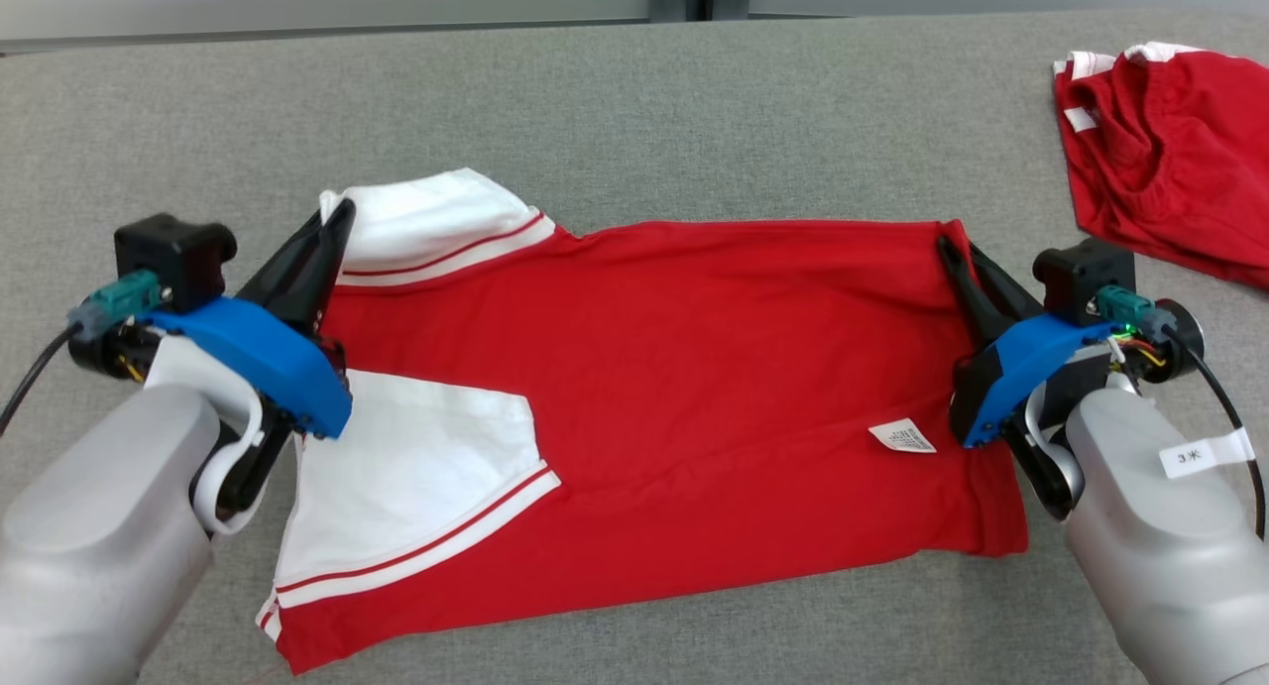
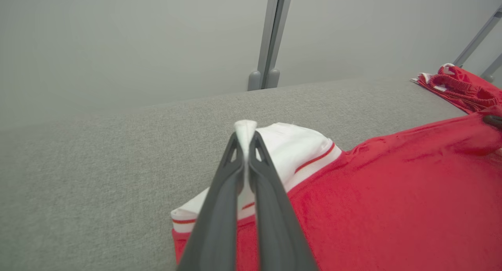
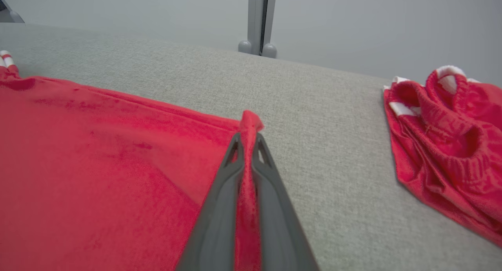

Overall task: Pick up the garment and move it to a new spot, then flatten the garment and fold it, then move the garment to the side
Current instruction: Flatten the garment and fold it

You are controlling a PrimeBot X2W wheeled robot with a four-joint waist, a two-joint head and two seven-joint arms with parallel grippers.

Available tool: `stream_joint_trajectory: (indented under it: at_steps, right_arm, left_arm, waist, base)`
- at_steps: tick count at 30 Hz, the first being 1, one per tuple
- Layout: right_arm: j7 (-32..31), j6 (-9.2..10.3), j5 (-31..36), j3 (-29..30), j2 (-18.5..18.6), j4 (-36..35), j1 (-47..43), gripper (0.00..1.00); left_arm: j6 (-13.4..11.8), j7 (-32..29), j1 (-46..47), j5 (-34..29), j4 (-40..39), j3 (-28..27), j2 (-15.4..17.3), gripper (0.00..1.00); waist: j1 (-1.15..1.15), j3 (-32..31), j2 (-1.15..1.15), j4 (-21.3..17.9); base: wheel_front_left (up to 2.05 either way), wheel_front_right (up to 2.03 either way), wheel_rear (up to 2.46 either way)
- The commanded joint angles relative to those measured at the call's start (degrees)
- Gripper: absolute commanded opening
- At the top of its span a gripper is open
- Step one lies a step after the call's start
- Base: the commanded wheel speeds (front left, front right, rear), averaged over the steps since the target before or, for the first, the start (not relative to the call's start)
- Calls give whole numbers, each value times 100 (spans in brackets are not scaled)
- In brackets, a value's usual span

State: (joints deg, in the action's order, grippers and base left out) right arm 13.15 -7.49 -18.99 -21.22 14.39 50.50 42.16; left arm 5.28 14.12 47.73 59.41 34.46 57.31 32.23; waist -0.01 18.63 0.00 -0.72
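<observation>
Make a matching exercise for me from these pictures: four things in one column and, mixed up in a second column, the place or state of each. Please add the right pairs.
Things
1. left hand
2. right hand
3. label
4. crumpled garment

Place or state
A. lies at the far right of the table
B. shut on a red edge of the shirt
C. lies on the shirt's red cloth, near its right end
D. shut on a white sleeve

Pairs: 1-D, 2-B, 3-C, 4-A

The left gripper (image 2: 245, 139), rising from bottom centre, pinches a white sleeve (image 2: 298, 145) of the red garment (image 2: 392, 192) spread across the lower right on a grey surface (image 2: 98, 177); a second red garment (image 2: 459, 86) lies crumpled at upper right.
</observation>
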Motion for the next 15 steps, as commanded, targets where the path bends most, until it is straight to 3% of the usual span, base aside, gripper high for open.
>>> stream_joint_trajectory:
  at_steps: [1,15]
  right_arm:
    - [63,-1,72,39,2,6,-87,0]
    - [209,-1,514,593,-6,-470,-749,0]
  left_arm:
    - [-85,47,-166,-3,-171,-82,79,0]
    - [-1154,110,-1824,-114,-2255,-653,649,0]
  waist:
    - [1,-19,0,11]
    - [1,-187,0,180]
  base:
    - [0,0,0]
    - [0,0,0]
